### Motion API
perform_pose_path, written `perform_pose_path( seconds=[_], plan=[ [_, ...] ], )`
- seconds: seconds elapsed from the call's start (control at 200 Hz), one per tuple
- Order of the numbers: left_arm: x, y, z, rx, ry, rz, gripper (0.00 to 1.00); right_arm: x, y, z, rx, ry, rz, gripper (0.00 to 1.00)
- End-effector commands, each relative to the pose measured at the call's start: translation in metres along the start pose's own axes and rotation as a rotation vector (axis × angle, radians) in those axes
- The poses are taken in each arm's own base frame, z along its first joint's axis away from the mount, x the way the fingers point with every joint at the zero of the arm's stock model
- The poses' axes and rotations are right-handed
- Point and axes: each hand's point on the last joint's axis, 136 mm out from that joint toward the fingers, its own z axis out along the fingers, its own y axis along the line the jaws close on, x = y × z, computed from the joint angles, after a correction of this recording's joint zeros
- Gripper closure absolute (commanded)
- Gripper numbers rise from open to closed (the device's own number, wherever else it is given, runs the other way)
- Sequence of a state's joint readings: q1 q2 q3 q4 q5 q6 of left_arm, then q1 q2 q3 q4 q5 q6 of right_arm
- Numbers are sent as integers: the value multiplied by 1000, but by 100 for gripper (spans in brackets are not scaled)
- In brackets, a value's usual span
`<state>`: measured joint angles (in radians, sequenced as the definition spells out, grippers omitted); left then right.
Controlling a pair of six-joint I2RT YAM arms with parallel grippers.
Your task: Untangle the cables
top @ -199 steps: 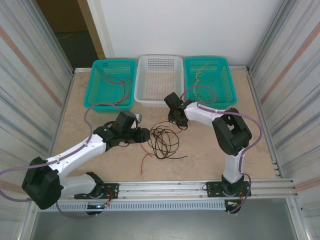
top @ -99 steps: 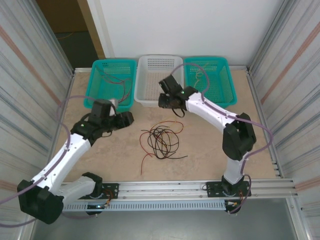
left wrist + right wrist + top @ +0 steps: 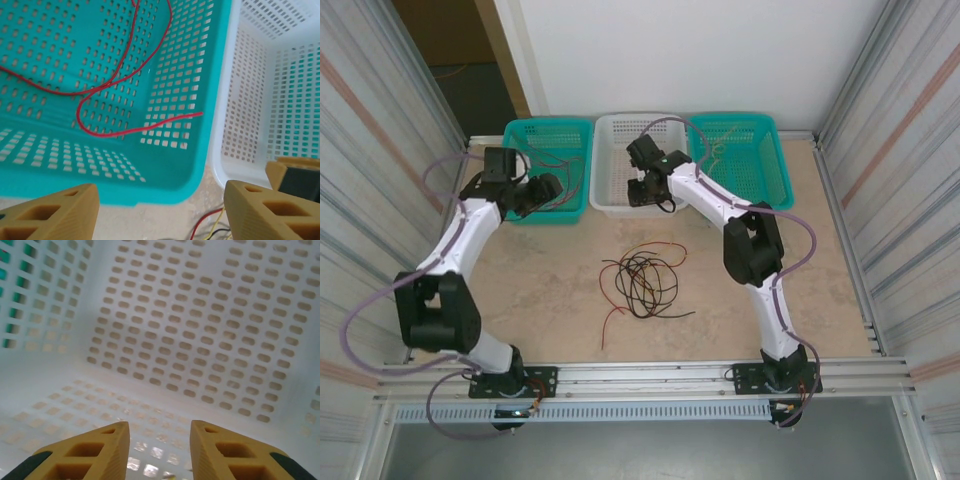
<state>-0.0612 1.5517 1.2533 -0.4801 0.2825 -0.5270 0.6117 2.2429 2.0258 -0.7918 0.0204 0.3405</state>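
Cables [image 3: 642, 280] tangled mid tabletop [image 3: 520, 290]. Left tool [image 3: 160, 200] wide open, empty, over teal basket [image 3: 175, 165] holding a red cable [image 3: 120, 134]. Right tool [image 3: 159, 432] slightly open, empty, over white basket [image 3: 200, 340].

In the left wrist view, the red cable [image 3: 116, 80] in the left teal basket [image 3: 150, 175] runs off the top and left edges, but one end is in view. Below the basket, red and yellowish strands [image 3: 212, 227] are cut by the bottom edge, as are the left gripper's fingers [image 3: 55, 215]. From above, the tangle of cables [image 3: 642, 280] is too fine to tell which strand crosses over which. The white basket's floor [image 3: 150, 460] is blurred near the right gripper's cropped fingers [image 3: 85, 452].
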Motion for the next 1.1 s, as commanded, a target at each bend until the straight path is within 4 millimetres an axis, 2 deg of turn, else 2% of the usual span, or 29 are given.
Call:
perform_pose_path(
  seconds=[0.0, 0.125, 0.21, 0.326, 0.446, 0.566, 0.656, 0.771, 0.786, 0.917, 1.097],
  plan=[
    [-4, -16, 23, 61, 47, 16, 34, 22, -4, -3, -1, 84, -63, 65],
    [-1, -33, 50, 108, 98, 14, 35, 30, -13, -6, 11, 95, -56, 65],
    [3, -46, 64, 136, 122, 19, 37, 29, -17, -9, 14, 85, -42, 64],
    [10, -60, 79, 174, 156, 4, 39, 26, -13, -11, -10, 76, -23, 63],
    [15, -66, 88, 199, 178, -14, 44, 24, -10, -9, -21, 70, -6, 62],
    [21, -70, 88, 225, 191, -29, 46, 20, -9, -10, -21, 55, 22, 62],
    [28, -76, 85, 250, 204, -27, 46, 14, -3, -24, -32, 16, 31, 62],
    [35, -79, 83, 264, 213, -26, 46, 6, 16, -59, -62, -66, 12, 59],
    [36, -78, 83, 263, 212, -28, 46, 14, 16, -58, -55, -52, 6, 59],
    [39, -75, 84, 256, 219, -33, 47, 40, 34, -82, -41, -64, -31, 59],
    [38, -74, 83, 253, 218, -23, 47, 99, 51, -77, -44, 12, -46, 59]
  ],
)
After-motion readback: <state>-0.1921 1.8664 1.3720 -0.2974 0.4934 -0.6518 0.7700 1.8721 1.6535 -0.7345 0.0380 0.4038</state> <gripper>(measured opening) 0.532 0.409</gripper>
